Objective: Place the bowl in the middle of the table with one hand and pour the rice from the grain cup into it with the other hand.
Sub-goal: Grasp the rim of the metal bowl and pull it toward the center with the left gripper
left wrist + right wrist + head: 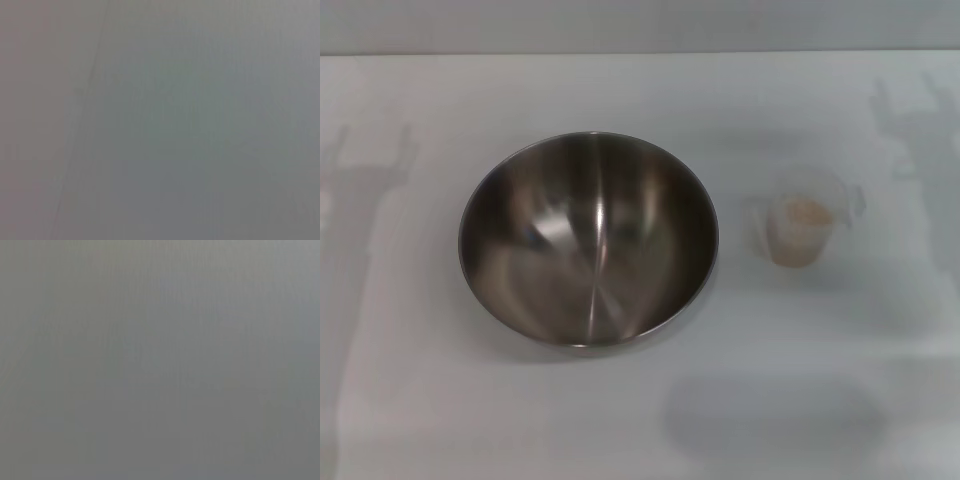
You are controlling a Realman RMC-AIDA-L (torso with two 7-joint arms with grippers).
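Going by the shadows they cast in the head view, the left pincer is open, the right one is partly open, and neither is gripping anything. The only traces of the arms are faint grey shadows on the tabletop (410, 400) in the head view: one forked shadow near the far left edge and another near the far right edge, each well apart from the objects. A third soft oval shadow lies on the near side, right of centre.

Both wrist views show only a plain grey surface, with no object or finger that can be made out, only a faint slanting edge line at the left of the left wrist view.

In the head view the white tabletop fills nearly the whole scene, with a grey band running across the far edge. The bowl (588, 240) sits upright on the tabletop, a little left of the centre. It is a large round steel bowl, shiny and brushed grey inside, with bright streaks of reflected light running down toward its base. Its inside looks bare of grains.

To the right of the bowl, close by but not touching it, stands the cup (804, 229). It is a small clear plastic measuring cup, upright, with a small handle or lip jutting out on its right side. Inside it sits the rice (808, 214), a pale beige granular mass. The cup lies between the bowl and the forked shadow on the right, with bare tabletop on either side.
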